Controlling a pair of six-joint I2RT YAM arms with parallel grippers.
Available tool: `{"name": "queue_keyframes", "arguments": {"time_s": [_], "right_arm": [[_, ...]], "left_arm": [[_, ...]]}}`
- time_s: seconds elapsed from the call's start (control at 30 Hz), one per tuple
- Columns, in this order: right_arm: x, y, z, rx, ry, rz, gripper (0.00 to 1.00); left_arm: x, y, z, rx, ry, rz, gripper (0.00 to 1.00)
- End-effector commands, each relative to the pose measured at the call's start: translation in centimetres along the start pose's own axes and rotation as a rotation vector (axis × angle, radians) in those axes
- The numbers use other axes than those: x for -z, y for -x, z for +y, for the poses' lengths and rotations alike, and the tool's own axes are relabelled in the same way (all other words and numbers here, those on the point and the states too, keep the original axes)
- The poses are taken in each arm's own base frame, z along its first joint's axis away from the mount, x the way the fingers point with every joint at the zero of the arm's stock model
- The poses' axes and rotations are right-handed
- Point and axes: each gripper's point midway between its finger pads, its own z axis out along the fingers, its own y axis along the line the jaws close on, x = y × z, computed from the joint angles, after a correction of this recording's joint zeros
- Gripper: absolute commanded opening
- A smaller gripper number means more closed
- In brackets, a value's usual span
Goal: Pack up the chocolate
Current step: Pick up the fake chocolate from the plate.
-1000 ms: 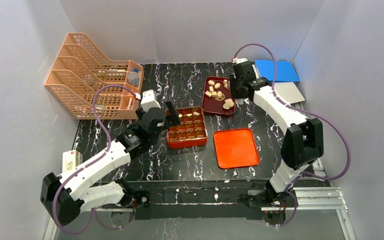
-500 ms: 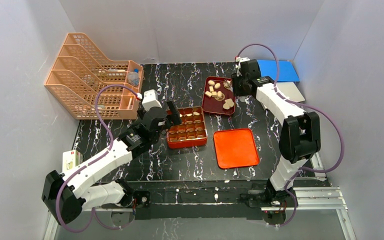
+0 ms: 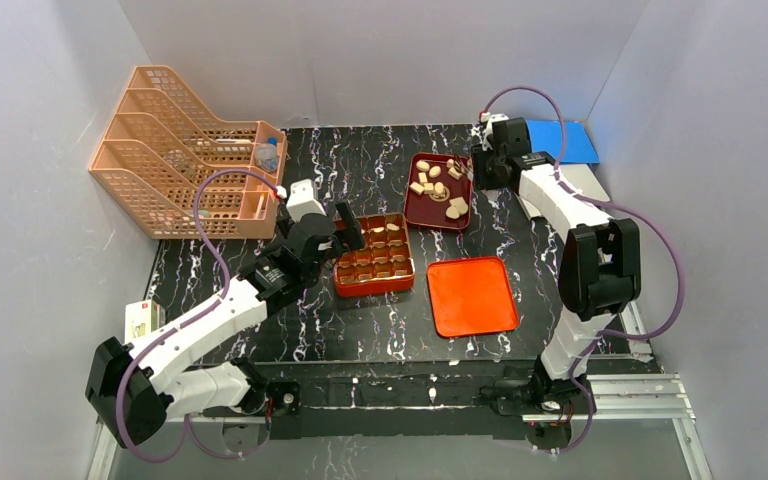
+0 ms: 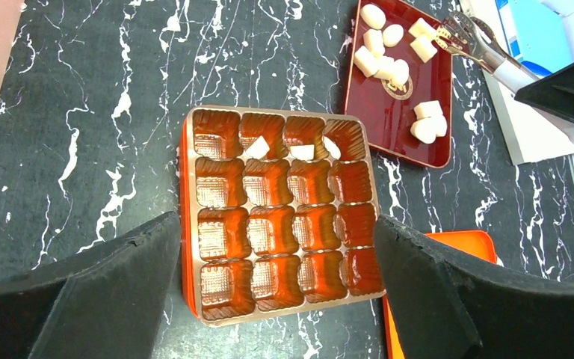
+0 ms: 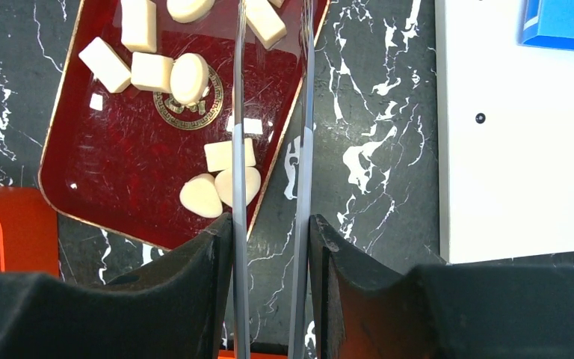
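Observation:
Several pale chocolate pieces (image 5: 189, 77) lie loose in the dark red tray (image 5: 119, 172), seen from above as chocolate (image 3: 438, 185) at the table's far middle. Three more pieces (image 4: 301, 152) sit in the far row of the orange-red compartmented box (image 4: 187, 224). My left gripper (image 4: 275, 224) hangs open above the box's far left corner, one finger on each side. My right gripper (image 5: 270, 221) is shut on metal tongs (image 5: 304, 112). The tongs' arms reach over the tray's right edge toward a blocky piece (image 5: 265, 21). Their tips run out of the wrist view.
An orange-red lid (image 3: 471, 296) lies right of the box. A peach file rack (image 3: 185, 150) stands at the far left. A white sheet (image 5: 516, 127) and a blue pad (image 3: 560, 140) lie right of the tray. A small carton (image 3: 141, 320) sits at the left edge.
My right arm has drawn back and to the right, carrying the tongs toward the tray's far right corner. My left gripper has edged slightly right over the box.

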Motion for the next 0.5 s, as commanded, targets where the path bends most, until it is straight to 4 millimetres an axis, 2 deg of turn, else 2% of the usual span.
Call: {"name": "queue_keyframes", "arguments": {"time_s": [0.0, 0.47], "right_arm": [[-0.4, 2.7, 0.3, 0.013, 0.034, -0.08, 0.47], [-1.8, 2.1, 0.5, 0.016, 0.046, -0.058, 0.47]], "left_arm": [[-0.4, -0.4, 0.7, 0.004, 0.019, 0.0, 0.98], [-0.7, -0.6, 1.2, 0.008, 0.024, 0.005, 0.98]]}}
